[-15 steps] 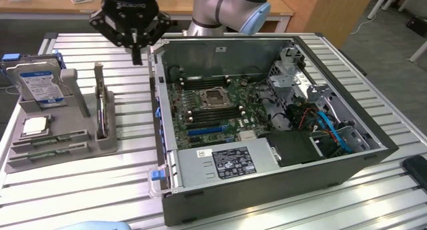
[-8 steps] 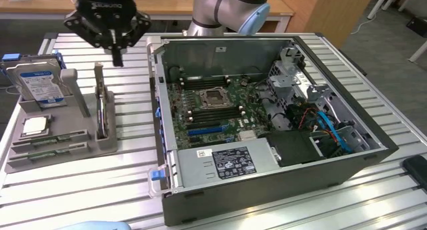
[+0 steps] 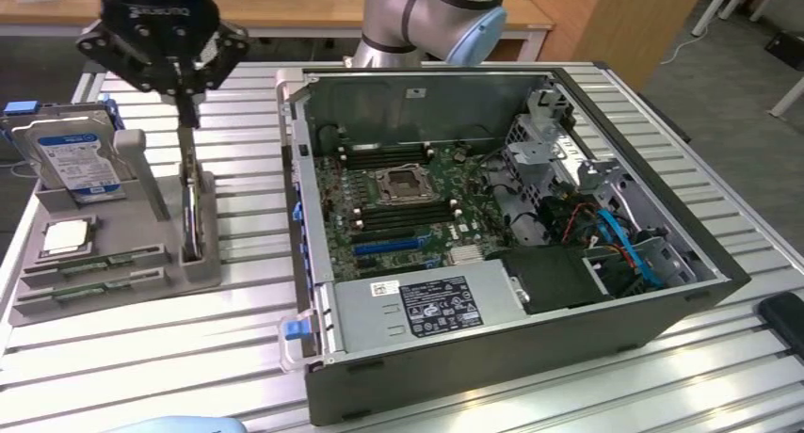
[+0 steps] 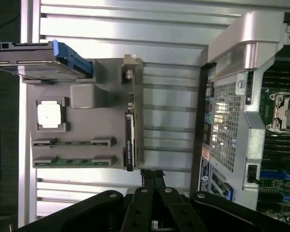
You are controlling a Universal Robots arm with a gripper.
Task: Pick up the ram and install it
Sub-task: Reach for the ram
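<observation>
Hanging at the upper left of the exterior view's frame with the gripper (image 3: 188, 120) raised above the grey tray (image 3: 138, 299), touching nothing. Pressing the fingers (image 4: 146, 181) together, jaws closed with nothing between them. Leaving the ram (image 3: 107, 286) seated on its long edge in the slot nearest the tray's front rim, at the lower left of the frame, well apart from the gripper. Showing a second green stick (image 3: 107, 263) in the slot just beside it, lying parallel, and the square silver processor (image 3: 66, 237) in its pocket just behind that. Standing the blue-labelled hard drive (image 3: 78, 160) upright at the tray's far end, at the left of the frame, and a dark narrow board (image 3: 190, 221) on edge along the tray's side nearest the computer case (image 3: 503, 376). Filling the centre and right of the frame with that open case, lying on the slatted metal table (image 3: 151, 367), exposing its green motherboard (image 3: 377, 235) and the processor socket (image 3: 399, 181) in the middle, with long dark slots on either side.
</observation>
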